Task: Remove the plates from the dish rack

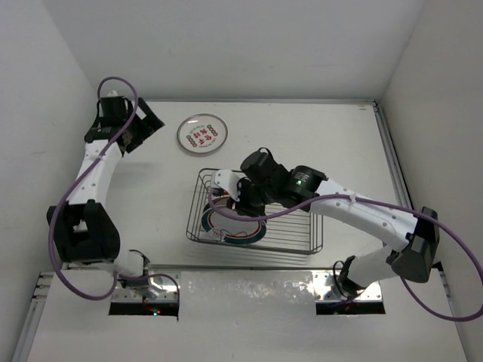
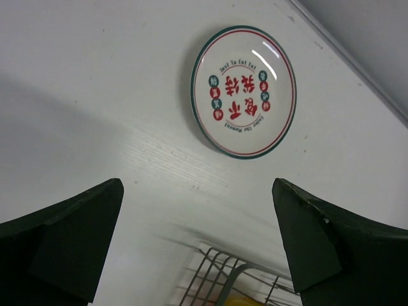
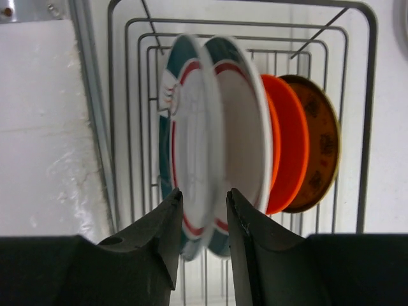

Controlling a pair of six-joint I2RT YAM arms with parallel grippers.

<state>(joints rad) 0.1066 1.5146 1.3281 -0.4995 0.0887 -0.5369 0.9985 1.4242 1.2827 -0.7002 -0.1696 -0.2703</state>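
The dark wire dish rack (image 1: pixel 313 243) stands mid-table. In the right wrist view several plates stand on edge in the rack (image 3: pixel 364 95): a blurred white plate with a teal and red rim (image 3: pixel 191 115), a second like it (image 3: pixel 245 127), a bright orange one (image 3: pixel 290 140) and a brownish one (image 3: pixel 324 140). My right gripper (image 3: pixel 203 199) (image 1: pixel 230 200) is over the rack's left end, its jaws closed to a narrow gap at the front white plate's upper rim. A printed white plate (image 1: pixel 202 134) (image 2: pixel 243 91) lies flat beyond the rack. My left gripper (image 1: pixel 145 124) (image 2: pixel 197 185) is open and empty, left of it.
White walls close in the table at the back and on both sides. The rack's corner (image 2: pixel 210 274) shows at the bottom of the left wrist view. A metal strip (image 1: pixel 249 290) runs along the table's near edge by the arm bases.
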